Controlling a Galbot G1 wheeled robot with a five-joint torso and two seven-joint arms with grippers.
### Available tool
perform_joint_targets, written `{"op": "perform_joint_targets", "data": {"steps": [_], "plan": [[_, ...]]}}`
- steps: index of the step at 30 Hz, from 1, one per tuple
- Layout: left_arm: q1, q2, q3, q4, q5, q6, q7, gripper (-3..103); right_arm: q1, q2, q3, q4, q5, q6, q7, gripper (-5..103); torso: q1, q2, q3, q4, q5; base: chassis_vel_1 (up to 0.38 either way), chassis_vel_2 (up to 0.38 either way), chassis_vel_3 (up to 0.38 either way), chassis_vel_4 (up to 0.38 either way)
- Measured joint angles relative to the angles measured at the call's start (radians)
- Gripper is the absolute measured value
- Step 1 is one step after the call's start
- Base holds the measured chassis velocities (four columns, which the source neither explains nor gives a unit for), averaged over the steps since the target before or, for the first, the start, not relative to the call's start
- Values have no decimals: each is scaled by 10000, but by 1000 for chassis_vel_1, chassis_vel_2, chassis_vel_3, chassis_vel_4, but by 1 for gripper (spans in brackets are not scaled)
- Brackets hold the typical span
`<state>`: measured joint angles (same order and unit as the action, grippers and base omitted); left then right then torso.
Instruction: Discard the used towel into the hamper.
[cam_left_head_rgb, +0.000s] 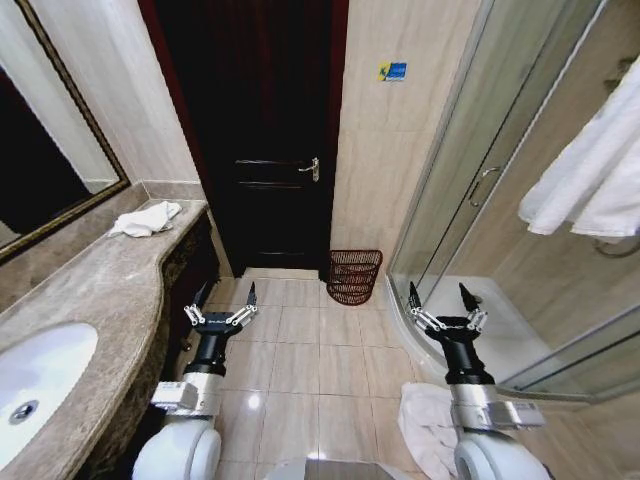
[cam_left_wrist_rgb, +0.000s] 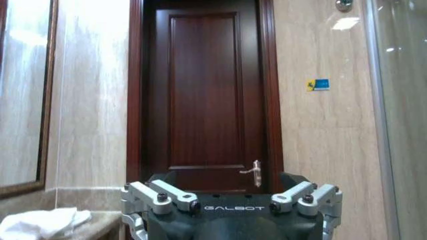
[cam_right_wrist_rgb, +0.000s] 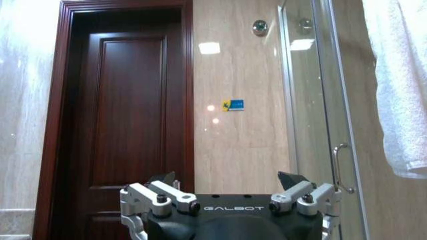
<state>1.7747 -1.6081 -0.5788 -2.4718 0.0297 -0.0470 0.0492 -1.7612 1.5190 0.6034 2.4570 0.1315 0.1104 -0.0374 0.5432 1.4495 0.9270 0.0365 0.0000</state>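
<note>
Towel (cam_left_head_rgb: 146, 218) crumpled at bench (cam_left_head_rgb: 90, 290) far end, hamper (cam_left_head_rgb: 354, 275) on floor by door; left gripper (cam_left_head_rgb: 226, 300) and right gripper (cam_left_head_rgb: 440, 301) open, empty, raised; step: approach, next reach towel.

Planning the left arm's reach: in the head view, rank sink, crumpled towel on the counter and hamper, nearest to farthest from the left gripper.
From the left gripper:
1. Crumpled towel, at the counter's far end.
2. Sink, in the near counter.
3. Hamper, on the floor ahead, toward the right.
</note>
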Motion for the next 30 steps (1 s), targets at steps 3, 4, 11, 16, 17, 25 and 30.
{"op": "perform_joint_targets", "data": {"steps": [3,4,11,16,17,25,30], "plan": [[4,0,-7,-1,39,-50,38,100,-33,8,0,45,-14,-17,-7,100,0,0,0,-1,0,0,0,0,0],[6,0,-7,-15,40,-55,47,100,-38,24,-4,56,-15,-41,-4,100,0,0,0,-1,-1,0,0,0,0],[57,0,-26,-160,-57,-45,52,100,-14,75,-42,67,-16,-90,-9,100,0,0,0,-1,0,0,0,0,0],[29,0,21,-143,-309,-3,37,100,-39,88,-44,80,-17,-89,-89,100,0,0,0,-1,0,0,0,0,0],[29,0,21,-143,-309,-3,37,100,-39,88,-44,80,-17,-89,-89,100,0,0,0,-1,0,0,0,0,0],[143,0,133,-59,-528,-16,-73,100,-81,35,-17,186,6,-63,-208,100,0,0,0,0,0,0,0,0,0],[168,0,118,-32,-577,-15,-93,100,-96,64,-17,184,18,-36,-212,100,0,0,0,-1,0,0,0,0,0]]}}
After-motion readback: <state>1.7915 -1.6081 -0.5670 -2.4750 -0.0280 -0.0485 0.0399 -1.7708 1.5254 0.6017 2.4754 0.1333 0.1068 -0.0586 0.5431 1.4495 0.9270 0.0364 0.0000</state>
